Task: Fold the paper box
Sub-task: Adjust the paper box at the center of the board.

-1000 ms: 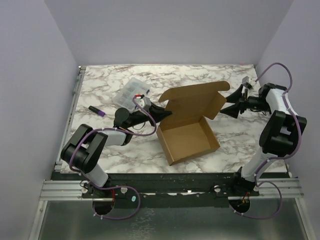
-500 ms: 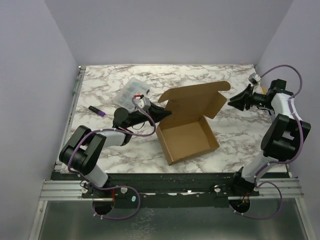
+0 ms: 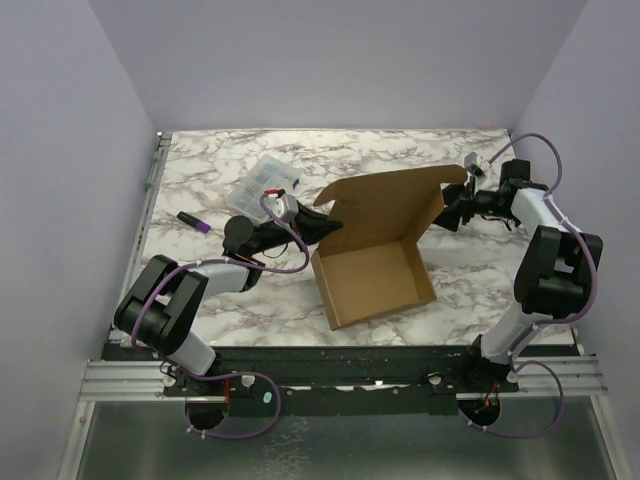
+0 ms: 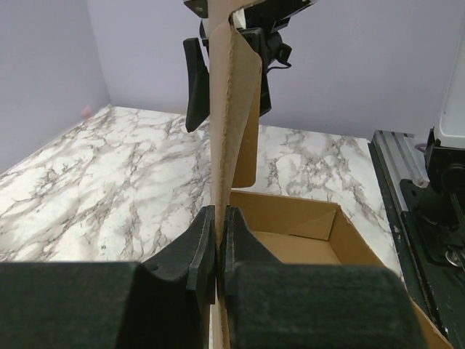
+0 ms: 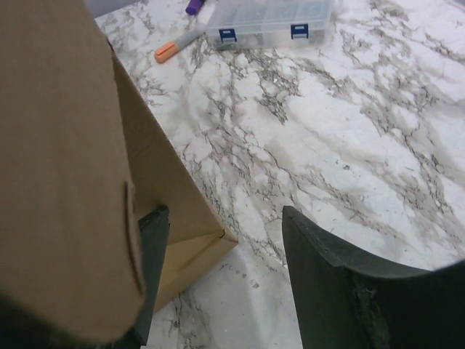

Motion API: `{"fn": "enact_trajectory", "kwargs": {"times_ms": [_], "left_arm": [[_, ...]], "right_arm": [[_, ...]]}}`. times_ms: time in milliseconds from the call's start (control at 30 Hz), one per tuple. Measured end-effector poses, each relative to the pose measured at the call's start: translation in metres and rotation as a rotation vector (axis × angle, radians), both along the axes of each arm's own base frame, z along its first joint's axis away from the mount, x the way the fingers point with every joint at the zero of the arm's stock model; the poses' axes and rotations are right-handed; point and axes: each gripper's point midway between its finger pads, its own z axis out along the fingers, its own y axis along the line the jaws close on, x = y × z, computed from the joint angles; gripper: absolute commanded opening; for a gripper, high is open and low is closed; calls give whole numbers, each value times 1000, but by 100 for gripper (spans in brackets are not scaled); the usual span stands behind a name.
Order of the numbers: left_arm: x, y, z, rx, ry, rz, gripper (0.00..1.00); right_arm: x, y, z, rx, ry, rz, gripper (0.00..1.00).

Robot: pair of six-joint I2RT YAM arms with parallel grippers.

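The paper box (image 3: 375, 280) is a brown cardboard tray in the middle of the table, with its lid (image 3: 388, 203) standing up at the back. My left gripper (image 3: 326, 222) is shut on the lid's left edge. In the left wrist view the cardboard panel (image 4: 231, 109) rises edge-on from the closed left gripper (image 4: 219, 218). My right gripper (image 3: 456, 210) is open at the lid's right side flap. In the right wrist view that flap (image 5: 65, 160) covers part of the left finger (image 5: 151, 269), and the right gripper (image 5: 221, 214) clamps nothing.
A clear plastic compartment case (image 3: 268, 178) lies at the back left of the marble table (image 3: 470, 290), also visible as the case (image 5: 269, 22) in the right wrist view. A purple marker (image 3: 195, 222) lies left of it. An orange-tipped marker (image 5: 178, 43) lies near the case.
My right gripper has swung left from the table's right side up to the lid's right flap, its jaws narrowing then widening. The lid stands a little more upright. The left gripper keeps its hold.
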Motion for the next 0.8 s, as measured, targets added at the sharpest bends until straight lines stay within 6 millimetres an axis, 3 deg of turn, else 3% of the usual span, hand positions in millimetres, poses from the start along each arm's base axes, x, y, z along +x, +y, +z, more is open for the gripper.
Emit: {"fn": "enact_trajectory", "kwargs": {"times_ms": [133, 600, 800], "left_arm": [[-1, 0, 4, -9, -9, -3, 0], [-12, -3, 7, -57, 52, -80, 0], [-8, -6, 16, -73, 41, -88, 0]], "right_arm": [[-6, 3, 8, 25, -36, 31, 71], [-11, 13, 9, 77, -35, 82, 72], [-11, 23, 17, 73, -52, 113, 67]]}}
